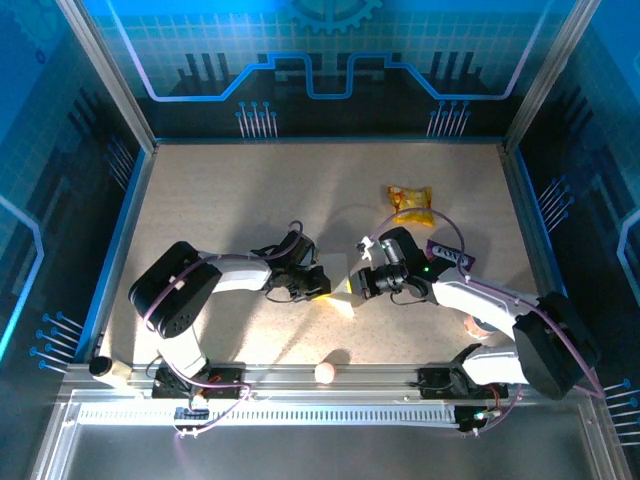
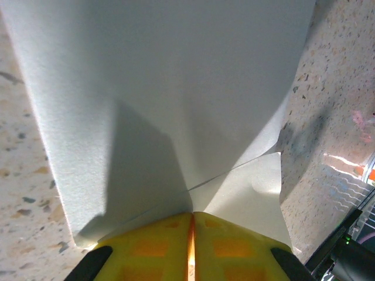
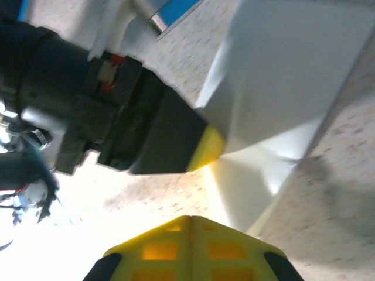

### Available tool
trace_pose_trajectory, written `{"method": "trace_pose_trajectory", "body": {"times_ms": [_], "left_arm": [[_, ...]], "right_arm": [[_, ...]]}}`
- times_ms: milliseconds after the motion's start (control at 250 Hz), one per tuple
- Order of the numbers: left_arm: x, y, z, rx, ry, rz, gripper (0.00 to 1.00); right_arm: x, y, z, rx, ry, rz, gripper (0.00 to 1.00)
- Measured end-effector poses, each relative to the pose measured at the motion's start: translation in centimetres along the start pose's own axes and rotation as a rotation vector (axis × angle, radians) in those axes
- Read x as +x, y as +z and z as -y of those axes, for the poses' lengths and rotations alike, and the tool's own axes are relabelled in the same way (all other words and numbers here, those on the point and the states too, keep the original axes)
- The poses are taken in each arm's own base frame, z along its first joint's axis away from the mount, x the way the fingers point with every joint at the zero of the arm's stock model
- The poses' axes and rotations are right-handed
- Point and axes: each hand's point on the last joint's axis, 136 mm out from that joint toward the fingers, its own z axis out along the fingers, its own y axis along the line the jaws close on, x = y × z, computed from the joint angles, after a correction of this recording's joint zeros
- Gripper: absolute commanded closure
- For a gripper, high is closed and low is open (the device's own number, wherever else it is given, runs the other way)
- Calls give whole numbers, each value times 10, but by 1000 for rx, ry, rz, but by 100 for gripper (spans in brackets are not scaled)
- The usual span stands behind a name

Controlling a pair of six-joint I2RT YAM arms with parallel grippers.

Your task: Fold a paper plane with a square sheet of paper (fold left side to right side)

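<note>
The square sheet of paper (image 1: 343, 300) lies mid-table as a small, folded, creased white shape between my two grippers. In the left wrist view the paper (image 2: 176, 88) spreads away from the yellow pads, with a diagonal fold line and a curled flap at the right. My left gripper (image 2: 191, 213) is shut on its near edge. In the overhead view it (image 1: 322, 290) comes in from the left. My right gripper (image 1: 357, 285) sits just right of the sheet. Its pads (image 3: 190, 218) are shut with nothing between them, and the paper (image 3: 287, 88) lies just beyond their tip.
A yellow snack packet (image 1: 411, 204) lies at the back right. A dark purple wrapper (image 1: 449, 256) sits by the right arm. A small pale ball (image 1: 325, 372) rests at the front rail. Tall walls stand at the back and sides of the speckled table (image 1: 220, 200).
</note>
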Motion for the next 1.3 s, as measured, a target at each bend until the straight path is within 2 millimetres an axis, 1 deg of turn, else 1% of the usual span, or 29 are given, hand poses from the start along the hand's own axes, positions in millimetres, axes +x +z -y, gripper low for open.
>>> {"method": "trace_pose_trajectory", "body": {"times_ms": [76, 212, 563, 875, 1131, 1299], "left_arm": [[0, 0, 0, -1, 0, 0, 87], [-1, 1, 1, -2, -1, -2, 87], [-2, 1, 2, -4, -1, -4, 87], [-2, 1, 2, -4, -2, -4, 87], [-2, 2, 3, -1, 0, -3, 83], [-2, 2, 3, 3, 2, -4, 83]], "right_arm": [[10, 3, -5, -50, 33, -43, 100], [25, 10, -7, -95, 88, -116, 100], [46, 28, 7, -86, 172, -217, 100], [56, 37, 17, -64, 208, -261, 100], [59, 39, 19, -60, 219, -276, 100], [64, 42, 22, -56, 230, -293, 100]]}}
